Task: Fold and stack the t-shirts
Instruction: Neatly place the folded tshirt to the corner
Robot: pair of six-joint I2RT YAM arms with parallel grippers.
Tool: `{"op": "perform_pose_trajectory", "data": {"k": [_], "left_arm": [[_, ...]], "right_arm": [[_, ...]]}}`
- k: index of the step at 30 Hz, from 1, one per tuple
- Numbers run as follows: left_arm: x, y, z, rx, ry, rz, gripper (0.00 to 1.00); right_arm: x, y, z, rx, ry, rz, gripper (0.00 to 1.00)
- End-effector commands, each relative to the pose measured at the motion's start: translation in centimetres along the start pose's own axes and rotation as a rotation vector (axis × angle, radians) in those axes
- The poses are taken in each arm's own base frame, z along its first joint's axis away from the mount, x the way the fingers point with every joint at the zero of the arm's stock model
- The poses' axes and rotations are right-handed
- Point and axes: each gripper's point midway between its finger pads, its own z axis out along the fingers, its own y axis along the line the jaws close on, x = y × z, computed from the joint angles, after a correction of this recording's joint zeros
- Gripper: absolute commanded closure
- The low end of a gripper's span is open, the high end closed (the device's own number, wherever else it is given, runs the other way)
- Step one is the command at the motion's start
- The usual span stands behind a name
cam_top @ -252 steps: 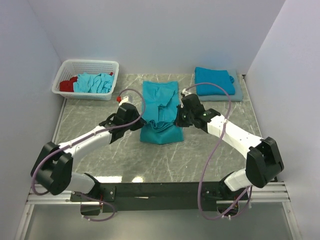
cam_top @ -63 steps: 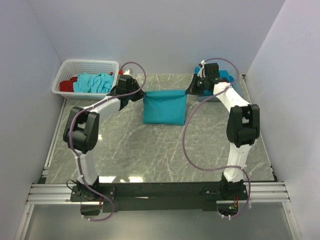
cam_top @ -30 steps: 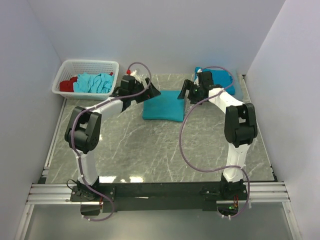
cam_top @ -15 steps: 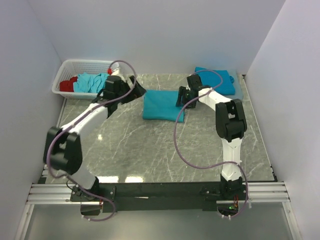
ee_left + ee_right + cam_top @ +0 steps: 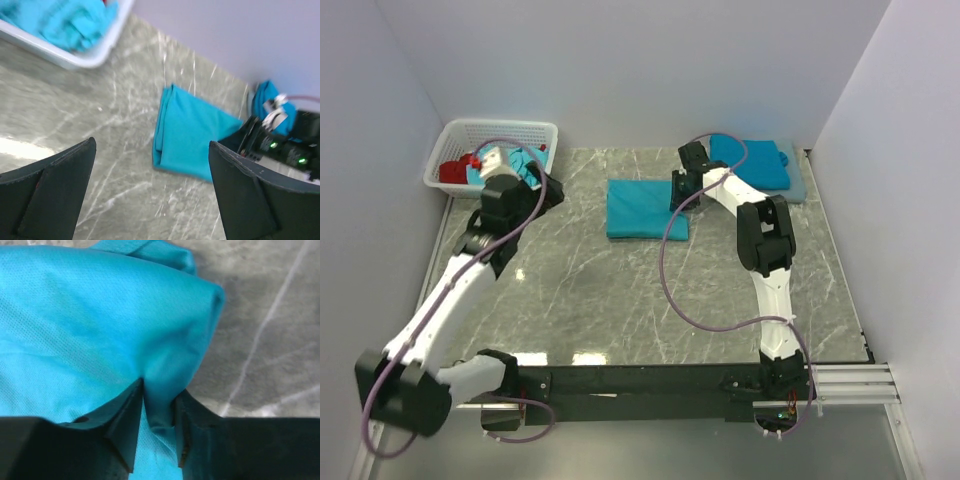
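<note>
The right gripper (image 5: 156,407) is nearly shut. Its two dark fingers (image 5: 127,412) pinch a small fold of the folded shirt (image 5: 645,208) at the shirt's right edge. The blue cloth is bunched up tight between them, and the rest of the shirt spreads out smooth past the fingers. The shirt lies flat on the grey table (image 5: 620,290), about in the middle of the back part. One corner of the shirt curls over near the bare table. The left gripper (image 5: 151,142) is open as wide as it goes and holds nothing. It touches nothing. It hangs over the table near the white basket (image 5: 75,57), well apart from the folded shirt. In the basket lie some crumpled shirts (image 5: 60,25) of the same blue, and something red (image 5: 450,170) is beside them. At the back right corner of the table sits a pile (image 5: 752,162) with a folded blue shirt on top. The right arm reaches in just beside that pile, between it and the folded shirt.
</note>
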Motion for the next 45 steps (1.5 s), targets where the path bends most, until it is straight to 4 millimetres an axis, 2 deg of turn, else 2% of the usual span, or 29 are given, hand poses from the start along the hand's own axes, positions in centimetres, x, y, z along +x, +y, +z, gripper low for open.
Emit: {"op": "perform_pose_trajectory", "data": {"k": [1,3,4,5,9,13,16,21,24,25,28,33,45], "left_arm": [[-4.1,1.6,-3.6,-0.057,-0.194,-0.035,0.01],[-4.8,2.3,-4.6,-0.078,-0.243,-0.055,0.01],[-5.2,2.5,-5.5,-0.073,-0.265,-0.068,0.01],[-5.3,2.7,-5.9,-0.072,-0.276,-0.076,0.01],[-5.8,3.9,-7.3,-0.118,-0.314,-0.095,0.01],[-5.8,5.6,-8.7,-0.183,-0.346,-0.128,0.00],[-5.9,6.4,-9.6,-0.189,-0.384,-0.146,0.00],[-6.3,8.3,-11.3,-0.249,-0.449,-0.191,0.00],[-6.7,8.9,-12.0,-0.249,-0.503,-0.220,0.01],[-7.1,8.9,-12.8,-0.232,-0.529,-0.233,0.01],[-7.7,9.3,-14.1,-0.219,-0.585,-0.264,0.01],[-8.0,10.4,-15.1,-0.259,-0.622,-0.294,0.01],[-7.6,10.4,-13.8,-0.311,-0.568,-0.264,0.01]], "right_arm": [[2.1,0.2,1.1,0.015,0.090,-0.081,0.68],[1.8,0.8,1.2,-0.013,0.094,-0.107,0.78],[1.2,0.7,1.0,-0.012,0.079,-0.131,0.86],[0.8,0.8,0.8,-0.012,0.065,-0.146,0.89],[-3.1,0.3,-1.2,0.027,-0.066,-0.213,0.98],[-7.8,-0.4,-4.7,0.115,-0.216,-0.331,1.00],[-10.7,-1.8,-7.2,0.235,-0.312,-0.427,1.00],[-14.2,-4.6,-10.5,0.451,-0.399,-0.507,1.00],[-15.9,-5.3,-11.9,0.534,-0.436,-0.543,1.00],[-16.7,-5.5,-12.6,0.555,-0.453,-0.557,1.00],[-18.2,-5.6,-14.0,0.585,-0.489,-0.560,1.00],[-19.9,-6.3,-16.1,0.664,-0.530,-0.536,1.00],[-22.6,-7.1,-20.4,0.727,-0.618,-0.521,1.00]]}}
